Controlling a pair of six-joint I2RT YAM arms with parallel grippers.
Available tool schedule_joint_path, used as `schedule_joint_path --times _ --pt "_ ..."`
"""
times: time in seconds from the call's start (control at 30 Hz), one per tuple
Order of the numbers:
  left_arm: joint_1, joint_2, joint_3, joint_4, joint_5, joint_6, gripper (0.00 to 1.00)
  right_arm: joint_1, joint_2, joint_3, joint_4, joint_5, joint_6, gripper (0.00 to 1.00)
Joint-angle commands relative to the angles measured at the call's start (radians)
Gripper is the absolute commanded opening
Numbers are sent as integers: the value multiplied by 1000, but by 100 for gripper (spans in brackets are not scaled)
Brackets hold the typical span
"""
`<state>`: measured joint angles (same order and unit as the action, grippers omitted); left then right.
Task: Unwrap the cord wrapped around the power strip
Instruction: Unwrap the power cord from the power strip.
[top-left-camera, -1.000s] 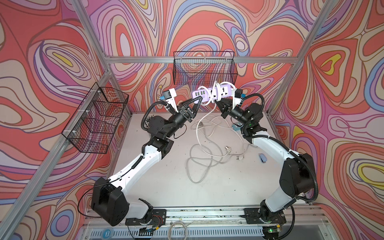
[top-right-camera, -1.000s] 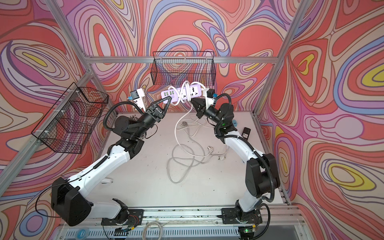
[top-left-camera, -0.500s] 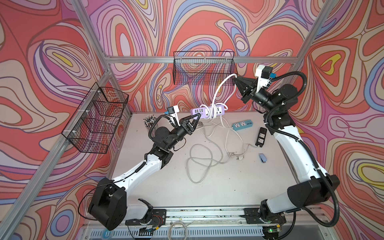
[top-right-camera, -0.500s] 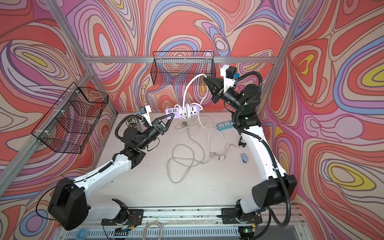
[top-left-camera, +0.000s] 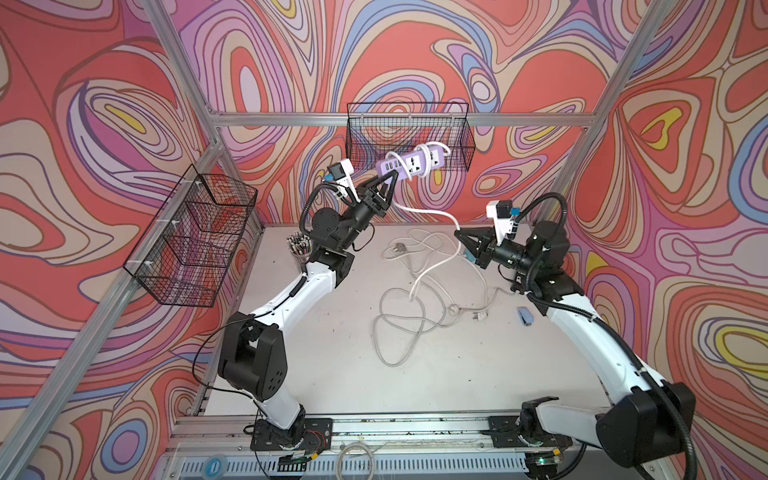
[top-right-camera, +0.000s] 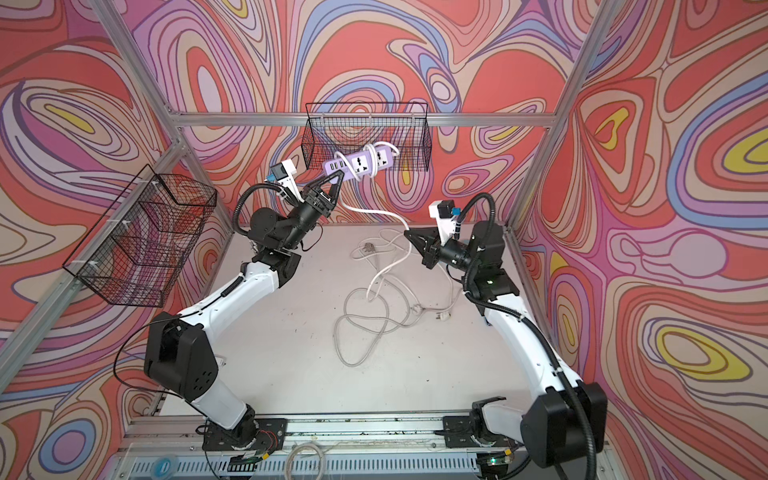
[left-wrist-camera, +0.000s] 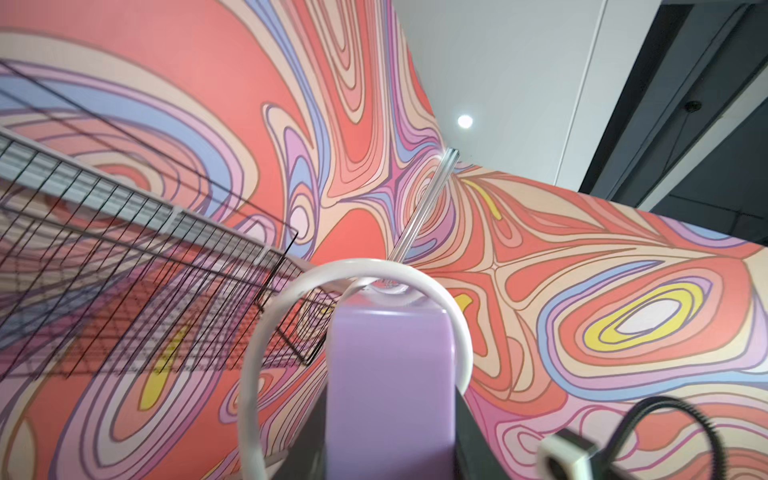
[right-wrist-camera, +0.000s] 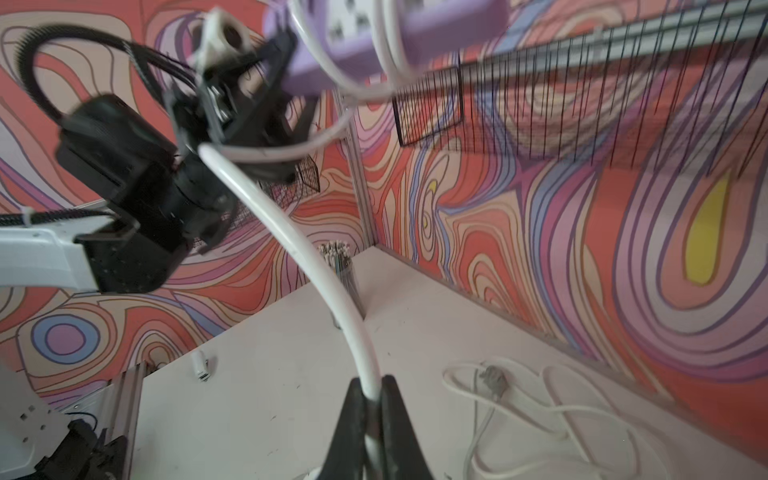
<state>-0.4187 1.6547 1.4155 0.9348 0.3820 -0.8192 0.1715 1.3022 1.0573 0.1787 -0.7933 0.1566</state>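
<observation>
The purple power strip (top-left-camera: 415, 163) (top-right-camera: 360, 161) hangs high in front of the back basket, with my left gripper (top-left-camera: 388, 181) (top-right-camera: 335, 180) shut on its near end. The white cord (top-left-camera: 424, 212) (top-right-camera: 376, 212) still loops around it about twice, then runs down to my right gripper (top-left-camera: 458, 233) (top-right-camera: 409, 234), which is shut on it well above the table. In the left wrist view the strip (left-wrist-camera: 388, 374) fills the gripper (left-wrist-camera: 390, 440) and a cord loop (left-wrist-camera: 252, 374) rings it. In the right wrist view the gripper (right-wrist-camera: 371, 397) pinches the cord (right-wrist-camera: 316, 266) below the strip (right-wrist-camera: 374, 41).
A wire basket (top-left-camera: 409, 129) hangs on the back wall, another (top-left-camera: 191, 237) on the left wall. A cup of pens (top-left-camera: 298, 246) stands at the back left. Loose grey cables (top-left-camera: 399, 328) and a plug (top-left-camera: 398, 248) lie mid-table; a small blue item (top-left-camera: 525, 316) lies at the right.
My left arm has moved the power strip, still held high, closer to the back basket. My right arm has swung away from the back basket, still holding the cord.
</observation>
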Motion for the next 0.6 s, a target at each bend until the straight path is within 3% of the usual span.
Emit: schedule_joint_path --times 0.0,0.23,0.57 --pt "-15 -24 62 119 41 -44 0 1 106 -52 162 -11 83 0" --pt "-79 -124 -99 141 46 -160 0 0 361 48 335 66 118 0" --pt "-118 -298 -565 168 -28 -171 0 -56 505 527 178 63 85 0"
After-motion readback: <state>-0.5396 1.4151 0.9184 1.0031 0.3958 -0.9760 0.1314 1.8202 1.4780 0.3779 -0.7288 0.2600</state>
